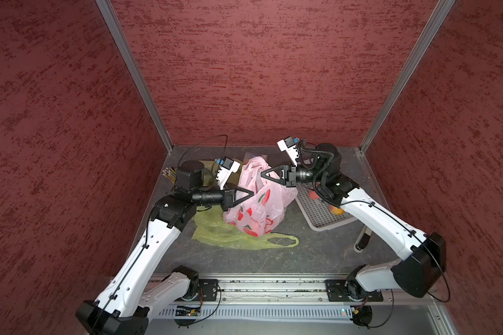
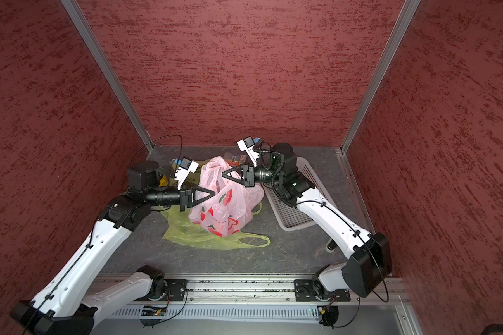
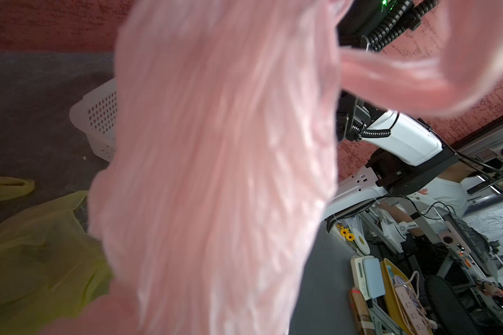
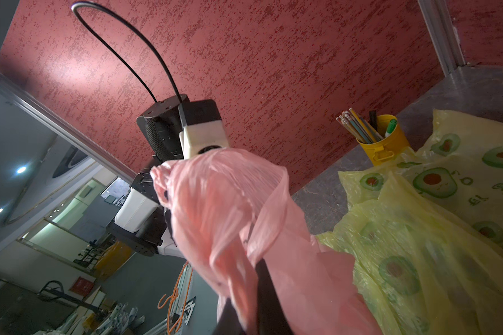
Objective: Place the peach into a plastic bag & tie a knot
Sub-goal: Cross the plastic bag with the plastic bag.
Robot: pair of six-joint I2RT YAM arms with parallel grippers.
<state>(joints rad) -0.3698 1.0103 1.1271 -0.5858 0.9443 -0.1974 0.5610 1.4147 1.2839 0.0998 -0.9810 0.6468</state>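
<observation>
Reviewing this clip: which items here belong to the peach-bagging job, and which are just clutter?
Job: pink bag, pinched by left hand and right hand; peaches in white basket.
Lying about: yellow-green bag, yellow pencil cup.

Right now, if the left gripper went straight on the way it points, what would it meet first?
The pink bag. The left gripper is shut on its plastic, so it would push straight into the bag; what lies behind is unclear.

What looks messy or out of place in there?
Only the yellow bag: it lies crumpled on the table, partly under the pink bag. Nothing looks spilled or torn.
</observation>
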